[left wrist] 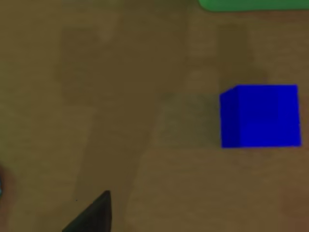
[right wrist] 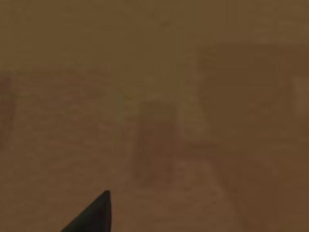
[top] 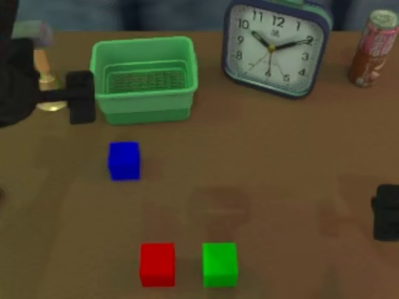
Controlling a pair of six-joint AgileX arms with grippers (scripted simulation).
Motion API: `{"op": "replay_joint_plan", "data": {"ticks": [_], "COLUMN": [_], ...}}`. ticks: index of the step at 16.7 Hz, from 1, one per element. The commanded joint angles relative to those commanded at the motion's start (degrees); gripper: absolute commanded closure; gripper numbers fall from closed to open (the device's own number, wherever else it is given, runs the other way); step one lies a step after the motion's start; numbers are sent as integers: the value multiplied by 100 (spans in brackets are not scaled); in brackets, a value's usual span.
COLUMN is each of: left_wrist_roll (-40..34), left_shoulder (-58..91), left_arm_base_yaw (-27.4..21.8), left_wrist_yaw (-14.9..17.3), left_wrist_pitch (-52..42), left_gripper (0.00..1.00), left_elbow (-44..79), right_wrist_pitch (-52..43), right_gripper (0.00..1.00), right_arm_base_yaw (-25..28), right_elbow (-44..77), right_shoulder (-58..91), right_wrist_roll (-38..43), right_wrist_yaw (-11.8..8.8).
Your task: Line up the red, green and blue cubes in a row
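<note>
Green basket (top: 144, 84) behind blue cube (top: 123, 161); both arms' jaw states unclear.

I work at a rendered tabletop test scene, not a lived-in room. My brown bench (top: 280, 187) has a flat, wood-like surface and carries an odd mix of household props. A pale green mesh-bottomed basket (top: 144, 78) stands toward the far edge. Just right of the basket stands a large alarm clock (top: 274, 47), and further right of it an upright drink can (top: 374, 48). Behind the basket, past the bench's edge, only a blurred dark backdrop shows.
</note>
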Motion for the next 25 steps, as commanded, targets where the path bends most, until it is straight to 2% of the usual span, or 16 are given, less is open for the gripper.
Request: {"op": "replay_joint_plan", "data": {"ticks": [5, 11, 20, 25], "left_wrist_roll": [-437, -747, -763, -759], "left_shoulder": [2611, 4219, 4412, 4797], "left_arm_base_yaw": [-403, -684, -689, -699], "left_wrist_yaw": [7, 14, 15, 18], "left_wrist_pitch": [-1333, -2178, -2147, -1082], "left_gripper": [0, 0, 0, 0], "left_elbow": [2010, 3488, 3566, 2951], "right_wrist_pitch": [1375, 2763, 2923, 2923], "right_gripper": [0, 0, 0, 0], "right_arm_base_yaw": [-1119, -1955, -2037, -2037], "right_elbow": [-1760, -2710, -2775, -2775], "right_shoulder": [-2595, -4508, -4678, -4678], "right_wrist_roll": [-1100, -1892, -1968, -1968], "right_wrist_yaw": [-276, -574, -607, -607]}}
